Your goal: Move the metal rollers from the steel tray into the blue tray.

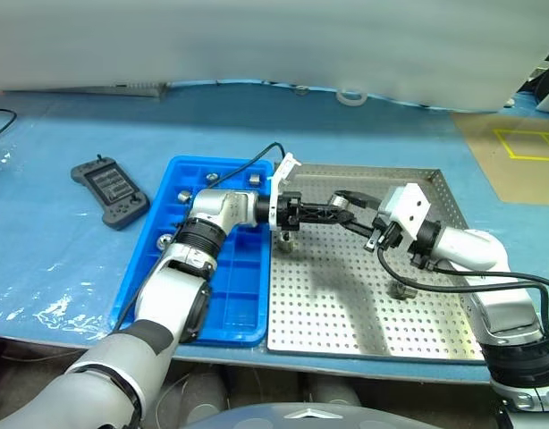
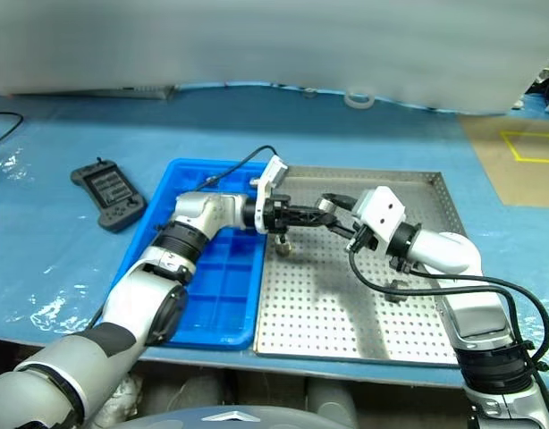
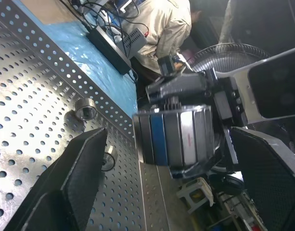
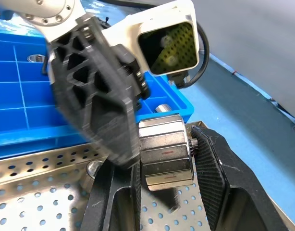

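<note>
Right jaws point(image 4: 162, 192): mine, closed on one roller point(image 4: 165, 155), held above the steel tray point(image 1: 418, 331) near its edge beside the blue tray point(image 1: 234, 308).
Left jaws point(image 2: 301, 214): mine, spread wide, holding nothing; they reach across from over the blue tray, one finger point(image 4: 97, 96) just beside the held roller.
Loose rollers, steel tray: one point(image 1: 286, 241) below my left jaws, two point(image 1: 401, 290) near my right arm.
Rollers, blue tray: several in the far and left compartments, e.g. point(image 1: 184, 195).
Bench point(image 1: 60, 259): blue cover; a black controller point(image 1: 109, 190) lies left of the blue tray, apart from it.
</note>
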{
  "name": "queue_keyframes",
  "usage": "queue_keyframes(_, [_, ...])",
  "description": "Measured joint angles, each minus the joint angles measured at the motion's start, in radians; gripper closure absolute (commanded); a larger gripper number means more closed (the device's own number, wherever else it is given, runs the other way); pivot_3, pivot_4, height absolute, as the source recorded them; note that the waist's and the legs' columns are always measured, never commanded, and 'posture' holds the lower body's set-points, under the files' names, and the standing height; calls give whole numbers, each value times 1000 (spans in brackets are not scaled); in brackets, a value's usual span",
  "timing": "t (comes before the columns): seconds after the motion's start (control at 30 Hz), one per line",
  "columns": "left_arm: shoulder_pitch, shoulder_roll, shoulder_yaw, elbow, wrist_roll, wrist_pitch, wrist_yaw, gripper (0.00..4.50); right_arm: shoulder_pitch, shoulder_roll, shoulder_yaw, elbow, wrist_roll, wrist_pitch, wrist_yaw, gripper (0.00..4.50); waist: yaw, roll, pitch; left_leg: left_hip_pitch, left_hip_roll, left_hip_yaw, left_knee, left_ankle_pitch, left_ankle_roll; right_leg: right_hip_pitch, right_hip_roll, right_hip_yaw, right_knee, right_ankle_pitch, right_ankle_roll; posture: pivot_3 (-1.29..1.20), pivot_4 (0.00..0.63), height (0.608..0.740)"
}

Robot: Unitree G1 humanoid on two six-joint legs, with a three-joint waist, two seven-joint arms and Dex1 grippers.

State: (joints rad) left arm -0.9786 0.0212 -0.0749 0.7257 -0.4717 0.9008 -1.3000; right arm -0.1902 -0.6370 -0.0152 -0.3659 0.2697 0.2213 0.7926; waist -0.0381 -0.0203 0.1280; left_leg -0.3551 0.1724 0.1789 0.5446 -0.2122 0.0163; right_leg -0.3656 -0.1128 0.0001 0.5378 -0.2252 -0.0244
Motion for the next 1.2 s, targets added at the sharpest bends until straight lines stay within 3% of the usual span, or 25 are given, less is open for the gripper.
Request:
queue_keyframes(0.83, [-40, -8, 38, 45, 9, -42, 44, 213, 0, -12, -5, -11, 0, 20, 8, 3312, -2, 0, 0, -1, 0, 0, 0, 0, 0, -1, 0, 0, 0, 0, 0, -338, 150, 740])
queue_keyframes(1.07, [-59, -33, 76, 93, 6, -76, 104, 2371, 0, -23, -6, -16, -5, 61, -4, 3312, -1, 0, 0, -1, 0, 0, 1, 0, 0, -1, 0, 0, 0, 0, 0, -340, 150, 740])
queue_keyframes(1.2, [-65, -34, 73, 92, 7, -75, 105, 2371, 0, -26, -10, -16, -5, 65, -5, 3312, -2, 0, 0, -1, 0, 0, 0, 0, 0, -1, 0, 0, 0, 0, 0, -340, 150, 740])
